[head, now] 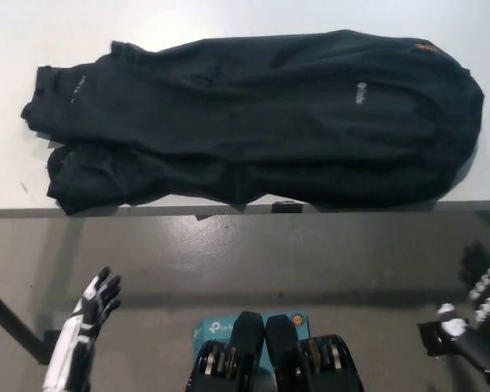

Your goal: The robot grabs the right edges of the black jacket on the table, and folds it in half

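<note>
Nearest, at lower left: my left hand (86, 327), white with dark fingertips, fingers apart and pointing up, holding nothing; it hangs below the table edge, over the grey floor (229, 261). At lower right: my right hand (478, 314), black with pale markings, partly cut off by the frame; whether it is open or closed I cannot tell; it too sits low, over the floor and clear of the table. Both hands are well apart from the jacket.

Middle: the near edge of the table (147, 211), a thin grey band running across the view; a dark leg slants down at far left.

Far: the white tabletop, with the jacket (261, 114) lying flat across most of its width; black, creased, long axis left to right; the rounded broad end lies at my right, the narrower bunched end with two lobes at my left; a small pale logo (361, 92) shows right of centre; a small orange tag (425, 47) sits at the upper right rim; the jacket's lower hem reaches the near table edge around the middle.
</note>
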`<state>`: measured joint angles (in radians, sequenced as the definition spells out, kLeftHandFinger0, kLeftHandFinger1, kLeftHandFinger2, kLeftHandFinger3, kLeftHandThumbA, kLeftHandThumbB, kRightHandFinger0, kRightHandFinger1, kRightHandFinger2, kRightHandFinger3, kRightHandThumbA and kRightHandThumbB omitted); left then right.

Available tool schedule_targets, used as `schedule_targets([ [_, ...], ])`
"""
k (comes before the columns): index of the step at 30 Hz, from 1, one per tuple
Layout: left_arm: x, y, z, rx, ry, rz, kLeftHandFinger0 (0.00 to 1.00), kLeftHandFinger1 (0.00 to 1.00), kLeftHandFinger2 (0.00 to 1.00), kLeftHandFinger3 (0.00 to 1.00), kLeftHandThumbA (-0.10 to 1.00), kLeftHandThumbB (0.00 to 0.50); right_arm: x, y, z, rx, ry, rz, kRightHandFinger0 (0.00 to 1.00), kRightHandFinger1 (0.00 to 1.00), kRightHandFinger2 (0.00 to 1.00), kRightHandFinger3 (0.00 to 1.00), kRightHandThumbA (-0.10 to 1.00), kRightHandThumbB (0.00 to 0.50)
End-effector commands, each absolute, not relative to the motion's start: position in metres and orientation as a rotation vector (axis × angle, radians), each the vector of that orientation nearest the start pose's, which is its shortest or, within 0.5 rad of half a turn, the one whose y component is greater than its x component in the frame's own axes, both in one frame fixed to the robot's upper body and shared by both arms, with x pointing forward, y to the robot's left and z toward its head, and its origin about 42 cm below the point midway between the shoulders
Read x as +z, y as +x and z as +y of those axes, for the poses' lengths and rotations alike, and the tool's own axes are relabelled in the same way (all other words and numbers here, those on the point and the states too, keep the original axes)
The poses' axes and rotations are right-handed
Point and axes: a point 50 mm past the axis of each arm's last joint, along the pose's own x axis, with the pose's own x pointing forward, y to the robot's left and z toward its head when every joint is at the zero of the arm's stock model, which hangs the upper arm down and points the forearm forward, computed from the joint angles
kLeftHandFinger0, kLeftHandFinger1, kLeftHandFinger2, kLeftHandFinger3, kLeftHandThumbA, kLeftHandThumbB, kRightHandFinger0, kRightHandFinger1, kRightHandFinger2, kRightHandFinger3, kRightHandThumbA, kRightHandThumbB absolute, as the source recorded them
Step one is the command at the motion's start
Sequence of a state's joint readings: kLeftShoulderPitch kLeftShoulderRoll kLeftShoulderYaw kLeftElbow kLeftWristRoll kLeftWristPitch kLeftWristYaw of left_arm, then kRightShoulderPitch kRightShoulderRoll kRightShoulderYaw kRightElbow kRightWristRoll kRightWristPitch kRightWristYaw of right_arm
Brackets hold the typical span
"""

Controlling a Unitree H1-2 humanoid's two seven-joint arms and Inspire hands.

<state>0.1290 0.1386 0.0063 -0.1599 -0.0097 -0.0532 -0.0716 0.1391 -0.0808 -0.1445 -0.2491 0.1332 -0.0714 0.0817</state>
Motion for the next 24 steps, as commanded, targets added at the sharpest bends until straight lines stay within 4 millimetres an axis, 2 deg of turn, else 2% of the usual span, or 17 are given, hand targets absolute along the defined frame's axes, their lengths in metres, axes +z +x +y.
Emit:
schedule_targets([
  [1, 0.135, 0.255, 0.241, -0.104, 0.143, -0.143, 1.0, 1.0, 1.0, 1.0, 1.0, 0.128, 0.193, 0.218, -0.3, -0.163, -0.067, -0.444, 1.0, 1.0, 1.0, 1.0, 0.66, 0.051],
  [3, 0.136, 0.255, 0.241, -0.104, 0.144, -0.142, 1.0, 1.0, 1.0, 1.0, 1.0, 0.128, 0.194, 0.218, -0.3, -0.164, -0.067, -0.443, 1.0, 1.0, 1.0, 1.0, 0.66, 0.051],
  [4, 0.143, 0.263, 0.237, -0.106, 0.145, -0.156, 1.0, 1.0, 1.0, 1.0, 1.0, 0.164, 0.226, 0.223, -0.31, -0.188, -0.044, -0.551, 1.0, 1.0, 1.0, 1.0, 0.67, 0.056],
  [6, 0.143, 0.263, 0.237, -0.106, 0.145, -0.155, 1.0, 1.0, 1.0, 1.0, 1.0, 0.166, 0.227, 0.223, -0.311, -0.188, -0.043, -0.55, 1.0, 1.0, 1.0, 1.0, 0.68, 0.057],
  [7, 0.146, 0.27, 0.233, -0.113, 0.142, -0.174, 1.0, 1.0, 1.0, 1.0, 1.0, 0.167, 0.259, 0.233, -0.324, -0.196, -0.031, -0.615, 1.0, 1.0, 1.0, 1.0, 0.72, 0.033],
  [10, 0.146, 0.27, 0.233, -0.113, 0.142, -0.173, 1.0, 1.0, 1.0, 1.0, 1.0, 0.169, 0.259, 0.233, -0.324, -0.196, -0.028, -0.612, 1.0, 1.0, 1.0, 1.0, 0.73, 0.031],
  [11, 0.144, 0.272, 0.229, -0.116, 0.152, -0.174, 1.0, 1.0, 1.0, 1.0, 1.0, 0.177, 0.288, 0.252, -0.338, -0.216, -0.012, -0.615, 1.0, 1.0, 1.0, 1.0, 0.81, 0.08],
  [13, 0.143, 0.273, 0.229, -0.111, 0.163, -0.173, 1.0, 1.0, 1.0, 1.0, 1.0, 0.182, 0.305, 0.267, -0.344, -0.217, 0.018, -0.61, 1.0, 1.0, 1.0, 1.0, 0.87, 0.117],
  [14, 0.142, 0.272, 0.23, -0.112, 0.162, -0.17, 1.0, 1.0, 1.0, 1.0, 1.0, 0.193, 0.316, 0.28, -0.349, -0.212, 0.057, -0.585, 1.0, 1.0, 1.0, 1.0, 0.89, 0.158],
  [15, 0.141, 0.272, 0.231, -0.112, 0.161, -0.168, 1.0, 1.0, 1.0, 1.0, 1.0, 0.197, 0.321, 0.285, -0.35, -0.209, 0.073, -0.572, 1.0, 1.0, 1.0, 1.0, 0.89, 0.176],
  [17, 0.141, 0.272, 0.231, -0.112, 0.161, -0.168, 1.0, 1.0, 1.0, 1.0, 1.0, 0.198, 0.322, 0.285, -0.351, -0.209, 0.076, -0.567, 1.0, 1.0, 1.0, 1.0, 0.89, 0.177],
  [18, 0.14, 0.27, 0.232, -0.108, 0.163, -0.166, 1.0, 1.0, 1.0, 1.0, 1.0, 0.192, 0.328, 0.308, -0.36, -0.167, 0.124, -0.506, 1.0, 1.0, 1.0, 1.0, 0.94, 0.145],
  [19, 0.139, 0.268, 0.234, -0.102, 0.166, -0.163, 1.0, 1.0, 1.0, 1.0, 1.0, 0.192, 0.34, 0.34, -0.373, -0.102, 0.197, -0.421, 1.0, 1.0, 1.0, 1.0, 0.98, 0.132],
  [22, 0.139, 0.268, 0.234, -0.102, 0.167, -0.163, 1.0, 1.0, 1.0, 1.0, 1.0, 0.194, 0.341, 0.341, -0.373, -0.1, 0.201, -0.419, 1.0, 1.0, 1.0, 1.0, 0.98, 0.134],
  [23, 0.138, 0.268, 0.238, -0.094, 0.177, -0.171, 1.0, 1.0, 1.0, 1.0, 1.0, 0.203, 0.351, 0.392, -0.387, -0.06, 0.225, -0.341, 1.0, 1.0, 1.0, 1.0, 0.99, 0.158],
  [24, 0.138, 0.268, 0.239, -0.094, 0.178, -0.172, 1.0, 1.0, 1.0, 1.0, 1.0, 0.202, 0.353, 0.4, -0.39, -0.053, 0.232, -0.328, 1.0, 1.0, 1.0, 1.0, 0.99, 0.158],
])
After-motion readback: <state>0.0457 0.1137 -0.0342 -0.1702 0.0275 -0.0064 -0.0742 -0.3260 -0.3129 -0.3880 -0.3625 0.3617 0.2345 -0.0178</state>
